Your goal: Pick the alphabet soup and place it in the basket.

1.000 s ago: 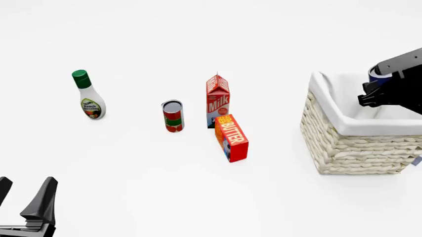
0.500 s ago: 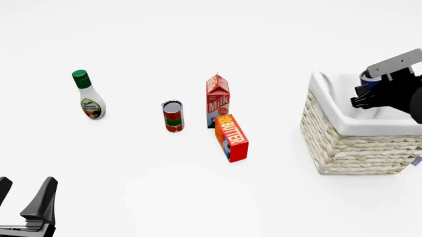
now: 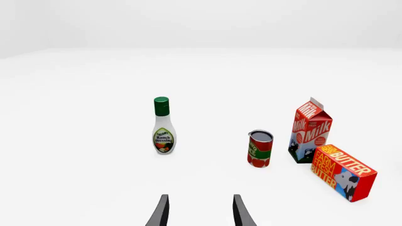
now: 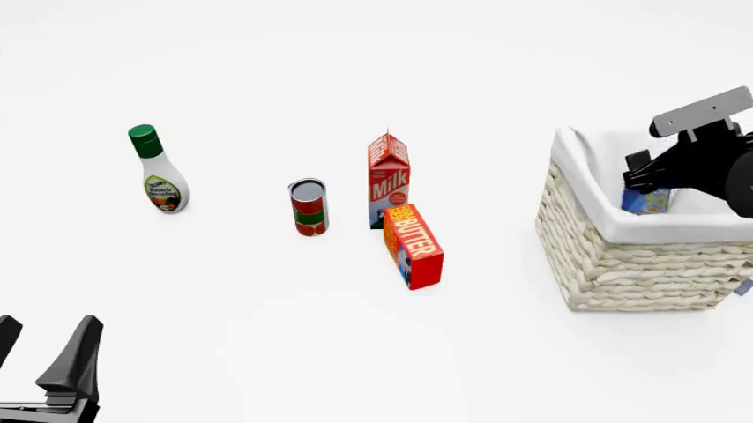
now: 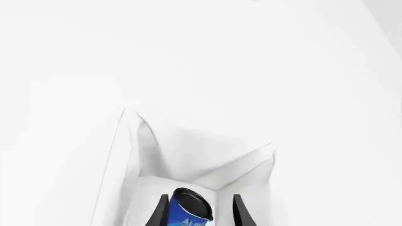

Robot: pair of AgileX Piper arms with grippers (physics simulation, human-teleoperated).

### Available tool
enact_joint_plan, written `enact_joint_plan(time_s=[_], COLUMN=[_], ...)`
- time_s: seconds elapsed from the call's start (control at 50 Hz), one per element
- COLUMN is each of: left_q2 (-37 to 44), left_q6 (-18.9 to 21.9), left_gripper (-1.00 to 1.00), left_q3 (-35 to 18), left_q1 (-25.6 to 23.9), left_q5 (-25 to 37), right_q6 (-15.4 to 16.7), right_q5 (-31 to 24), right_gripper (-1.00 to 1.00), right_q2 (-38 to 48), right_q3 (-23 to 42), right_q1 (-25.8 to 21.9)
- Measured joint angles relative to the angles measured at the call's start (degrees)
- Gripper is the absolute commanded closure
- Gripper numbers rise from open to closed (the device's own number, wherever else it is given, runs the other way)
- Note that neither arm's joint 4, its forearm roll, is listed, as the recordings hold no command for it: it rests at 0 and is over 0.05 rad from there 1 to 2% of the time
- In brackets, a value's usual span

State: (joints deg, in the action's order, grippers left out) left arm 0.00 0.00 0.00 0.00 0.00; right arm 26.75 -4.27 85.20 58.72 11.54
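Over at the bench's right edge, the small dark-blue-labelled alphabet soup can (image 4: 648,201) sits inside the big square cream wicker basket (image 4: 623,264), low against its white cloth lining. The black right gripper (image 5: 199,214) hangs directly above, fingers either side of the can; whether they touch it, I cannot tell. Near the front-left corner, the left gripper (image 3: 199,212) rests with fingers apart, holding nothing.

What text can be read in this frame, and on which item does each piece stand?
"Milk": milk carton, on its front and roof.
"FARM FRESH BUTTER": butter box.
"Ranch Dressing": dressing bottle; a smaller word above it is blurred.
Alphabet soup: no readable text.
Red-and-green can: label too blurred to read.
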Motion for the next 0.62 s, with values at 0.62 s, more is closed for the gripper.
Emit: enact_joint_plan(time_s=[0.62], left_q2=[0.00], left_q6=[0.00], left_gripper=[-1.00], left_q3=[0.00], left_q1=[0.00], left_q5=[0.00], right_q6=[-0.85], right_q5=[-0.70], right_gripper=[-1.00], right_q2=[-2.02], right_q3=[0.48], right_q1=[-0.41])
